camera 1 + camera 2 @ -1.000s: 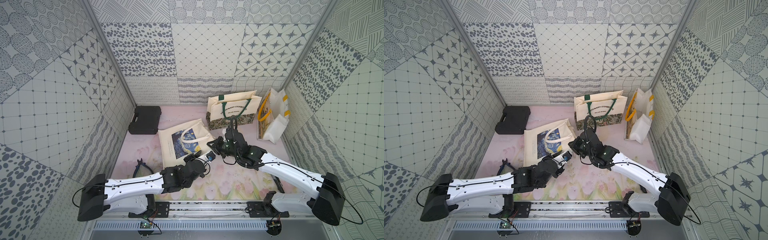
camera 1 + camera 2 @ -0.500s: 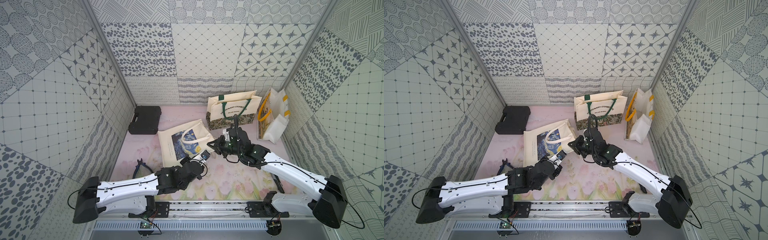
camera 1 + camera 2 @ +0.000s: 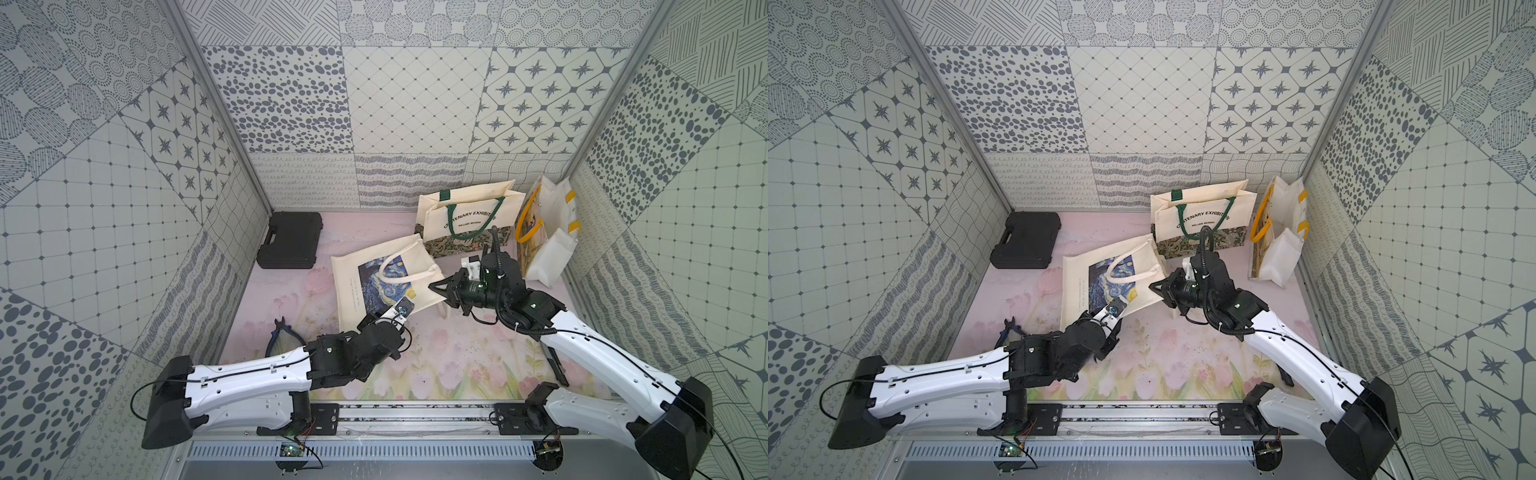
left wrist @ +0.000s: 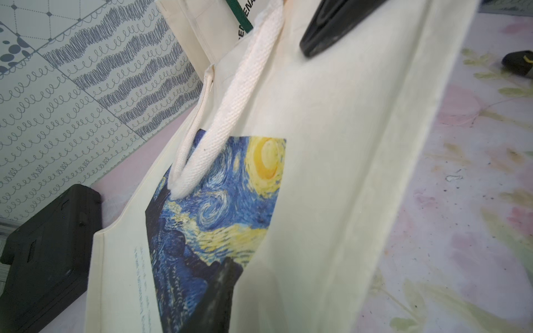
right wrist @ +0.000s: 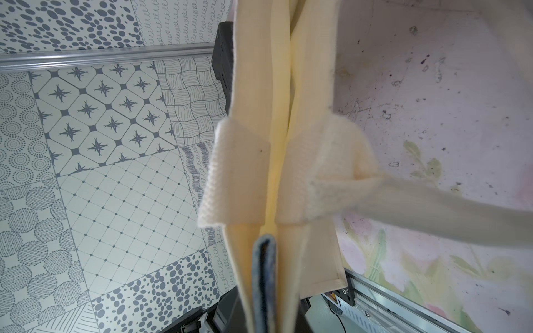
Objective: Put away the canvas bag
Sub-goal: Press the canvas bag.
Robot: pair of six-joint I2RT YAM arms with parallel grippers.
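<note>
Walls: patterned grey-and-white tiles (image 3: 415, 104) on three sides.
Worktop (image 3: 457, 365): pink, floral print.
Canvas bag (image 3: 357, 274) (image 3: 1084, 274): cream with a blue-and-yellow painting print. It sits mid-worktop, just in front of the standing green-handled bag (image 3: 465, 220), with its mouth side raised and the opposite end low.
Handle (image 3: 399, 266): a white loop lying across the print.
Right gripper (image 3: 434, 286): clenched on the canvas bag's mouth edge.
Left gripper (image 3: 405, 316): at the bag's near corner; it is part open, not grasping.
Others: yellow-handled bag (image 3: 540, 232) by the right wall, black case (image 3: 291, 239) at back left, pliers (image 3: 282, 336) beside the left arm.
</note>
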